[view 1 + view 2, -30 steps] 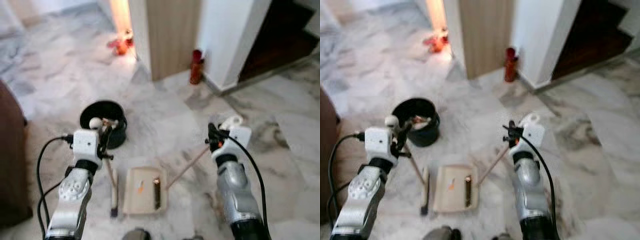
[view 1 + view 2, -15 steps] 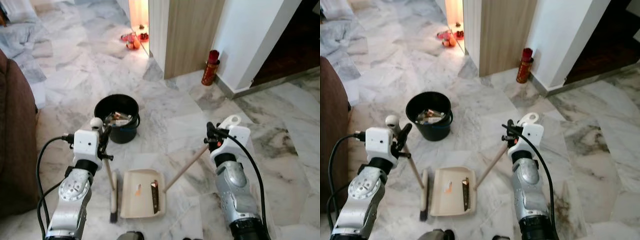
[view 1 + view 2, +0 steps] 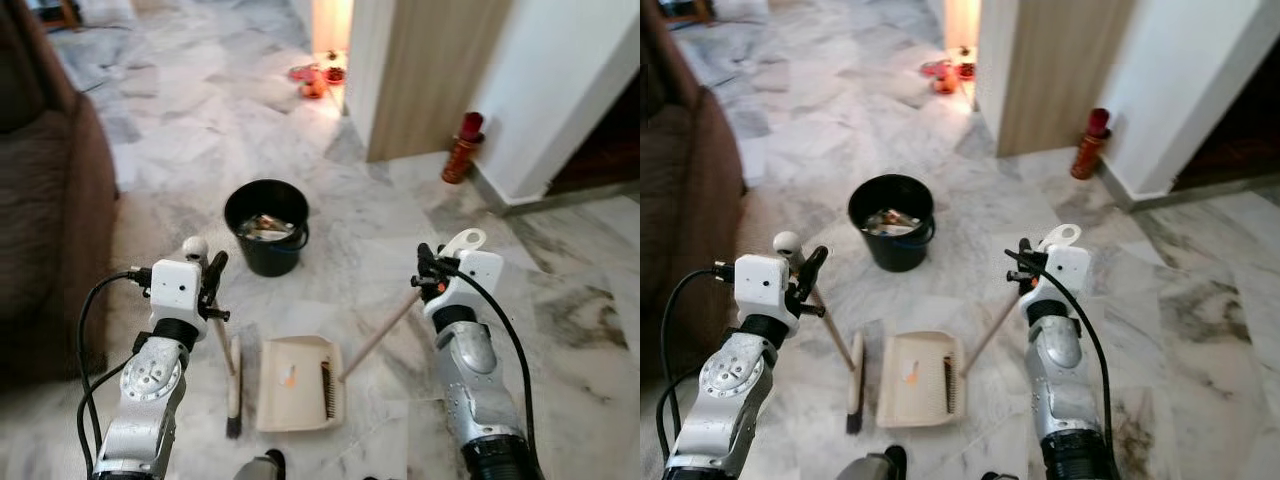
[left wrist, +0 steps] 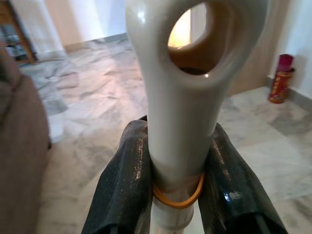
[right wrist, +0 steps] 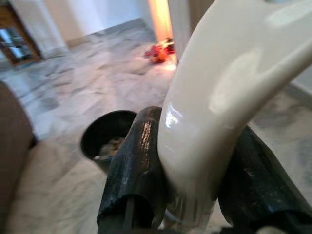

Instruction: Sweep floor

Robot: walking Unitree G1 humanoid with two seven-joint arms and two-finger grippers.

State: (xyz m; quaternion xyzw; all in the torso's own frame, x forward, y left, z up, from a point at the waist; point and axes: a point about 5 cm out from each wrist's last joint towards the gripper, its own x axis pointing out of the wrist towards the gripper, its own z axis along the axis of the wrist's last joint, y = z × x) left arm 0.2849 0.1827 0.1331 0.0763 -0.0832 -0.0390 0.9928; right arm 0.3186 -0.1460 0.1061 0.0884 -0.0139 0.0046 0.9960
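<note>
Broom stands head-down on the marble floor, just left of the cream dustpan. Left tool clamps its handle; right tool clamps the dustpan's. Black bin waits beyond.

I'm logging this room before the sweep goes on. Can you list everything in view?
Broom: one, cream, head on the floor left of the dustpan.
Dustpan: one, cream, flat on the floor, an orange scrap and a dark toothed strip inside.
Bucket: one, black, holding rubbish, ahead of the dustpan.
Can: one, red, by the white wall.
Sofa: one, brown, on the left.
Red items: small cluster, near the lit doorway.
Floor: grey-white marble.
Left tool: shut on the broom handle.
Right tool: shut on the dustpan handle.
</note>
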